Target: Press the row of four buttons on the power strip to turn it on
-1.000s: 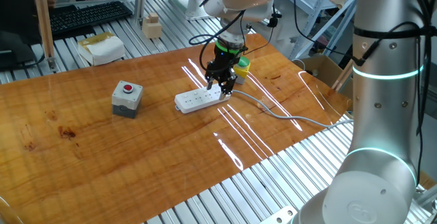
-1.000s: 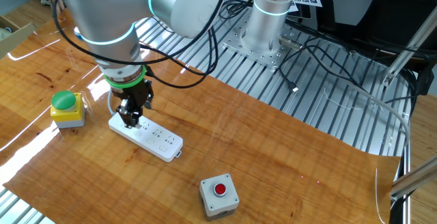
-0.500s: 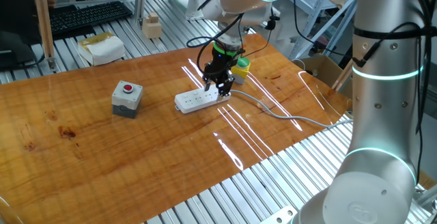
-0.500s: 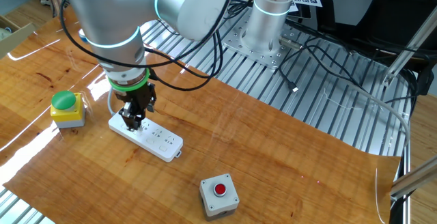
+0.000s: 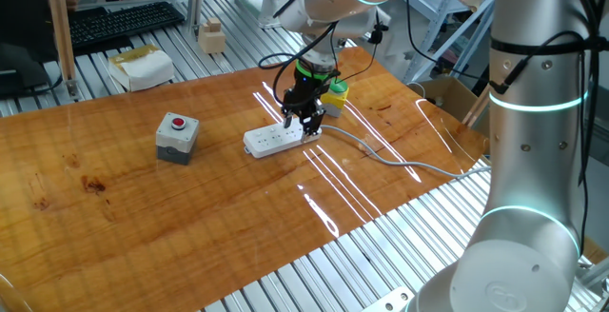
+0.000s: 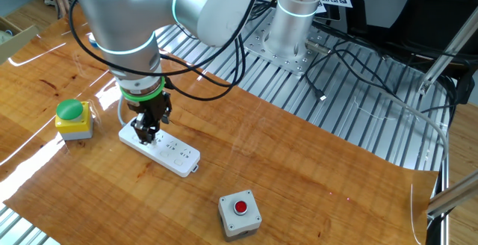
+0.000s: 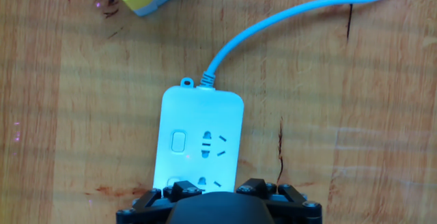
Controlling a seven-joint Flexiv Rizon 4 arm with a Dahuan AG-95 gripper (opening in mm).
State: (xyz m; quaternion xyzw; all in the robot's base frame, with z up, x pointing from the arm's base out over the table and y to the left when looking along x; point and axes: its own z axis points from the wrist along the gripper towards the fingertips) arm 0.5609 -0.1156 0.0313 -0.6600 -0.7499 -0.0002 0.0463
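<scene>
The white power strip (image 5: pixel 276 140) lies flat on the wooden table, its grey cable (image 5: pixel 400 164) trailing off to the right. My gripper (image 5: pixel 301 122) stands straight down over the strip's cable end, fingers a little apart and holding nothing. In the other fixed view the gripper (image 6: pixel 147 133) hangs low over the power strip (image 6: pixel 168 151); contact cannot be judged. In the hand view the power strip (image 7: pixel 199 138) runs away from the gripper (image 7: pixel 218 190). One button (image 7: pixel 179 141) shows fully and a second button (image 7: pixel 175 182) peeks out just beyond my left finger (image 7: pixel 181 190). The other buttons are hidden under the hand.
A grey box with a red round button (image 5: pixel 177 133) sits left of the strip. A yellow box with a green button (image 5: pixel 335 92) stands close behind the gripper, also seen as the yellow box (image 6: pixel 73 118). My own silver arm (image 5: pixel 533 150) stands at the right table edge.
My gripper has barely moved over the strip. The strip and both boxes have not moved.
</scene>
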